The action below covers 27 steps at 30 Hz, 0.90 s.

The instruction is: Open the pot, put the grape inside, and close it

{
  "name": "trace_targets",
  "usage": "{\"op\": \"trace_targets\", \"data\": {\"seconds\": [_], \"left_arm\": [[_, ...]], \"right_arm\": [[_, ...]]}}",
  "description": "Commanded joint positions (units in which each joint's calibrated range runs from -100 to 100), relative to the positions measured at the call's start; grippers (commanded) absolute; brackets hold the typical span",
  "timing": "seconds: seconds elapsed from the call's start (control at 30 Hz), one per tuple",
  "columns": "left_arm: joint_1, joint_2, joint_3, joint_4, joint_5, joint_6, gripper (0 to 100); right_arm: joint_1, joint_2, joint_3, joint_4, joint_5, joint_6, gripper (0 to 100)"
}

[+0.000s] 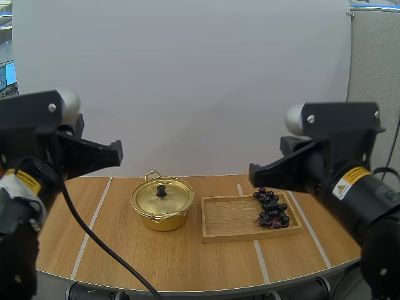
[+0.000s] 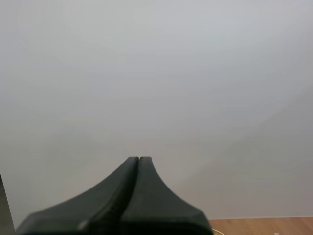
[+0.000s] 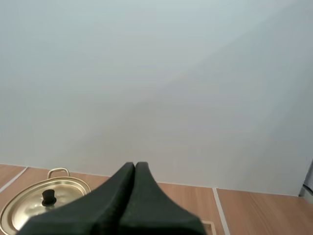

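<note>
A gold pot [image 1: 161, 204] stands mid-table with its lid [image 1: 162, 195] on, a black knob [image 1: 161, 190] on top. To its right lies a wooden tray [image 1: 231, 219] holding a bunch of dark grapes [image 1: 272, 207] at its right end. My left gripper [image 1: 116, 150] hovers high above the table's left side, fingers together as one wedge [image 2: 139, 159]. My right gripper [image 1: 253, 172] hangs high over the tray's far right, shut as well [image 3: 135, 165]. The right wrist view catches the pot [image 3: 41, 204] with its lid on beside the fingers.
White tape lines [image 1: 94, 220] cross the wooden table [image 1: 112, 256]. Its curved front edge runs close to the arm bases. A plain white wall stands behind the table.
</note>
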Motion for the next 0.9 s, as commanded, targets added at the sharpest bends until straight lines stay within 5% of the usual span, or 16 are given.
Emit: {"op": "trace_targets", "data": {"seconds": [0.0, 0.4, 0.87], "left_arm": [[0.16, 0.2, -3.2, -0.8, 7.4, 0.0, 0], [0.16, 1.0, -6.0, -2.2, 12.9, 6.1, 0], [0.16, 25.4, -8.9, -18.8, 13.0, 23.6, 0]], "right_arm": [[-0.3, 0.0, -5.4, -3.2, 9.9, 0.2, 0], [-1.7, 0.0, -8.1, -3.2, 26.7, 0.0, 0], [-1.9, 6.7, -8.1, -8.1, 26.8, -0.1, 0]]}}
